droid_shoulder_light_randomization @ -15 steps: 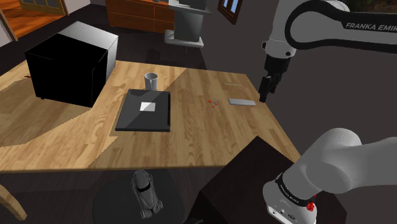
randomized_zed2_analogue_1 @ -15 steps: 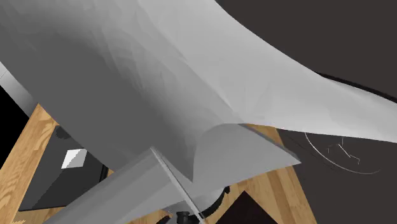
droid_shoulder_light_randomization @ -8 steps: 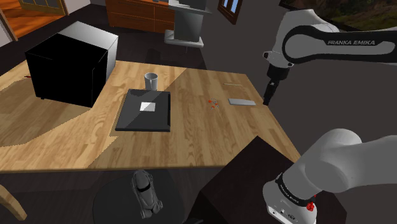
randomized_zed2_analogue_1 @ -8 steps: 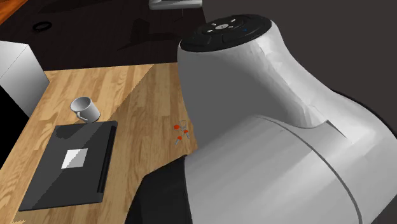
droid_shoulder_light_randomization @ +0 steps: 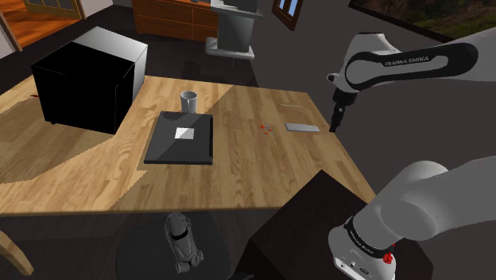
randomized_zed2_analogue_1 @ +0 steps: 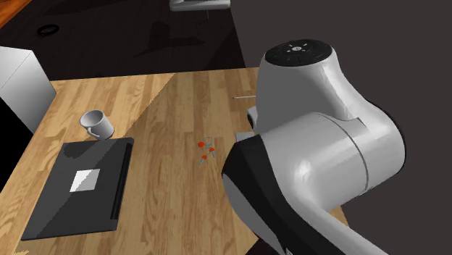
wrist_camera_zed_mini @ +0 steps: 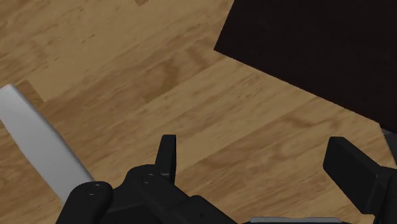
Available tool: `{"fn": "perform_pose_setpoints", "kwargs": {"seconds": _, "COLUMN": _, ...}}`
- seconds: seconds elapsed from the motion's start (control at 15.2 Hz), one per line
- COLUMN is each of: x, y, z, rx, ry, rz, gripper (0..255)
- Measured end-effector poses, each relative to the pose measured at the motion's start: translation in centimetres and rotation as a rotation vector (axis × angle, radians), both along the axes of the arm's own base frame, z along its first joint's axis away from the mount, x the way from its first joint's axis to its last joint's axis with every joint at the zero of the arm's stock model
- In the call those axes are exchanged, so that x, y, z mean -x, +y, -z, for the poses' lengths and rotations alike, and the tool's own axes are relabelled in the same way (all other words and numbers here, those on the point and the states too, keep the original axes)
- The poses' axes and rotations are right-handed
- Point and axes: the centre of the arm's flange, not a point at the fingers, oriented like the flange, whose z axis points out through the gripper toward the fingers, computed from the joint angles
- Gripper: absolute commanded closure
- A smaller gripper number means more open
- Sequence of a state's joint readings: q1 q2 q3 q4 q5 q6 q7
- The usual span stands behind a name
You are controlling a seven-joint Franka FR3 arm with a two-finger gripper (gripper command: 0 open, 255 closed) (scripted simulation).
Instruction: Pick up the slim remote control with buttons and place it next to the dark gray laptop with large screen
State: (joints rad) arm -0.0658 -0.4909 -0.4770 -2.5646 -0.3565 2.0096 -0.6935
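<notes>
The slim grey remote (droid_shoulder_light_randomization: 303,126) lies flat near the wooden table's (droid_shoulder_light_randomization: 238,179) right edge in the shoulder view. My gripper (droid_shoulder_light_randomization: 335,125) hangs just to the right of it, over the table's edge, pointing down. In the wrist view the remote (wrist_camera_zed_mini: 41,143) is a pale strip off to one side of the gripper (wrist_camera_zed_mini: 257,162), outside the left finger. The fingers (wrist_camera_zed_mini: 167,153) stand well apart with only bare wood between them. The dark grey laptop (droid_shoulder_light_randomization: 181,137) lies closed at the table's middle, and it also appears in the second exterior view (randomized_zed2_analogue_1: 80,185).
A grey cup (droid_shoulder_light_randomization: 188,101) stands just behind the laptop. A big black box (droid_shoulder_light_randomization: 87,79) occupies the table's far left. Small red bits (droid_shoulder_light_randomization: 265,128) lie between laptop and remote. The dark stand (droid_shoulder_light_randomization: 310,223) is at the front right. The arm's white elbow (randomized_zed2_analogue_1: 319,145) blocks the second exterior view's right half.
The gripper has sunk a little and shifted slightly right, still beside the remote. The upper arm has swung aside, uncovering the table in the second exterior view. The fingers stayed apart.
</notes>
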Motion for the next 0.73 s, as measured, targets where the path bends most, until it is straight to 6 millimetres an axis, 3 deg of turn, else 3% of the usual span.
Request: {"fn": "perform_pose_setpoints", "kwargs": {"seconds": 0.73, "x": -5.2, "y": -10.7, "z": 8.0, "rx": -0.039, "ry": -0.042, "rz": -0.221, "gripper": 0}}
